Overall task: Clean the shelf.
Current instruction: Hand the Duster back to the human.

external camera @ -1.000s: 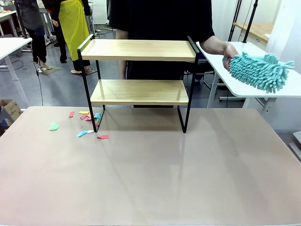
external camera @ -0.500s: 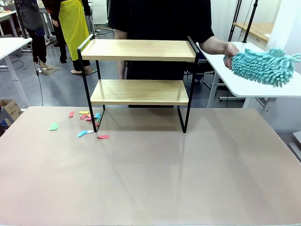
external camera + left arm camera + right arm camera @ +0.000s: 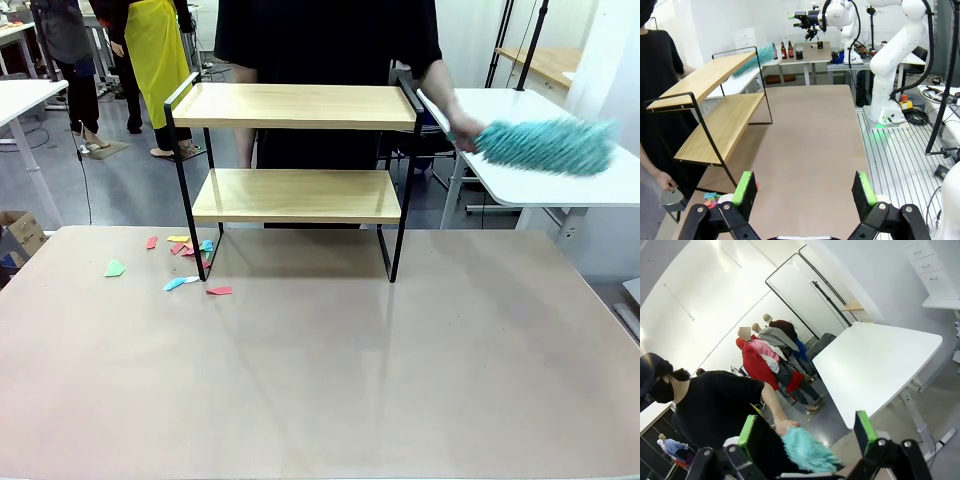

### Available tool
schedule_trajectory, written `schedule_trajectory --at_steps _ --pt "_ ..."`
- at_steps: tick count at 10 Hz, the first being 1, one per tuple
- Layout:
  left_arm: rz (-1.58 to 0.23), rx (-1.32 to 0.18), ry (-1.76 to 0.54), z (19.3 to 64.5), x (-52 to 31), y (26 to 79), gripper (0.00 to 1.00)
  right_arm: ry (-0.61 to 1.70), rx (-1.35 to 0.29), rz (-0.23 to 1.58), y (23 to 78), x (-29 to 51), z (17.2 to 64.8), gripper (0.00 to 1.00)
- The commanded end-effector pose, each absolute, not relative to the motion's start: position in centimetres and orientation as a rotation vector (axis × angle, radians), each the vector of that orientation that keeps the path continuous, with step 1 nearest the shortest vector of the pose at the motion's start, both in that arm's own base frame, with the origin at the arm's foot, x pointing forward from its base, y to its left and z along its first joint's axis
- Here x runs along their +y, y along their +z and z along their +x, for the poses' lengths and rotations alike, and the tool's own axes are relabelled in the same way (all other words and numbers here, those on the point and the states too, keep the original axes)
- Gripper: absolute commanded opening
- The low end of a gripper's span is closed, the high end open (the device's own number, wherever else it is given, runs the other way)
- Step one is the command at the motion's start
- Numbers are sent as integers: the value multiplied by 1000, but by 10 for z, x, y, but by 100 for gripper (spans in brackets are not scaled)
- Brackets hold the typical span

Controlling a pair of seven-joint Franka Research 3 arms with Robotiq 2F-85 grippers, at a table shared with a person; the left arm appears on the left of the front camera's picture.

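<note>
Both sets of jaws stood wide open and gripped nothing: the left gripper (image 3: 802,190) hung above the near end of the brown surface (image 3: 330,370), and the right gripper (image 3: 807,432) was raised, looking toward the person past the shelf's right end. The shelf (image 3: 296,107) stood upright at the far edge of the brown surface, its two light wooden boards bare, its thin black frame legs planted on the surface. The person (image 3: 330,40), in a black top, stood directly behind the shelf. Their hand (image 3: 462,132) was out beyond the shelf's right rail at about top-board height, holding a teal fluffy duster (image 3: 545,145) that was blurred and lay over a white side table (image 3: 560,190) to the right of the shelf. From the left wrist camera the duster (image 3: 747,65) showed just past the far end of the shelf's top board; whether it touched the board could not be told. Small coloured paper scraps (image 3: 185,262), red, green, yellow and blue, lay on the brown surface around the shelf's front left leg, some just under the lower board's left end, one green piece farther out to the left.
</note>
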State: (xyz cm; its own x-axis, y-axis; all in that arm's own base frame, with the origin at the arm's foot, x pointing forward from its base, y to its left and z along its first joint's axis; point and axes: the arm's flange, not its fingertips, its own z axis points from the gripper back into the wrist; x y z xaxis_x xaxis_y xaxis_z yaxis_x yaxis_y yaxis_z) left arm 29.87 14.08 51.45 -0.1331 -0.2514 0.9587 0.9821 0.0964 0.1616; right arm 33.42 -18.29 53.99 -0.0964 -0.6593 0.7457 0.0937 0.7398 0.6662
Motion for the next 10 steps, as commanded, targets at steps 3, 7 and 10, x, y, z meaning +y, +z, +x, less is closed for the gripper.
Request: schedule_trajectory --at_steps 3,7,10 --pt "-871 -1216 -1340 298 139 515 100 -673 -1551 470 539 -183 334 100" --pt "-871 -1216 -1340 298 139 515 100 -673 -1551 470 539 -183 334 100" --pt "-871 -1216 -1340 298 139 515 100 -673 -1551 470 539 -183 334 100"
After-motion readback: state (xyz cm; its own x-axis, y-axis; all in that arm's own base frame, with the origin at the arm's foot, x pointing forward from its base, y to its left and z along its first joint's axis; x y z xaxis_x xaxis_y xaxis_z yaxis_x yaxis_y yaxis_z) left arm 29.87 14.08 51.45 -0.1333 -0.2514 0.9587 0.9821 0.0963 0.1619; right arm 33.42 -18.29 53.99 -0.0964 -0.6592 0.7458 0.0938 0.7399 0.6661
